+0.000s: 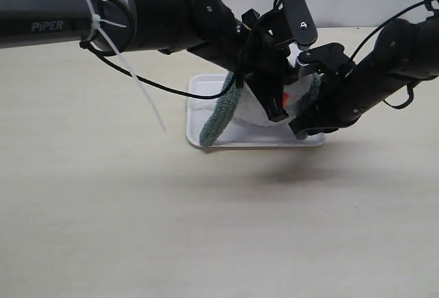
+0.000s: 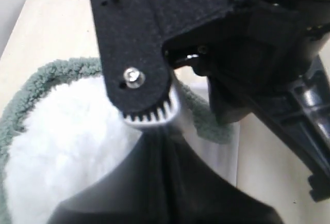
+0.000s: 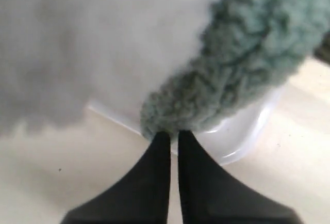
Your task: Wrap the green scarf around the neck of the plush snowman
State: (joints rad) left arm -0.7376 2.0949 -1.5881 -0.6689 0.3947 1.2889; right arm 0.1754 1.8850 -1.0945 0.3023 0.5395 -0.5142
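Observation:
The plush snowman lies in a white tray, mostly hidden behind both arms; its orange nose peeks out. The green scarf curves round its fluffy white body, one end hanging at the tray's front left. In the right wrist view my right gripper is shut on the scarf beside the snowman. My left gripper has its dark jaws pressed together next to the snowman, with the scarf along the fluff's edge. Whether it pinches fabric is hidden. The neck is not visible.
The two grippers crowd together over the tray; the right arm's black jaw plate fills much of the left wrist view. The tray rim sits just under the right gripper. Beige tabletop surrounds the tray.

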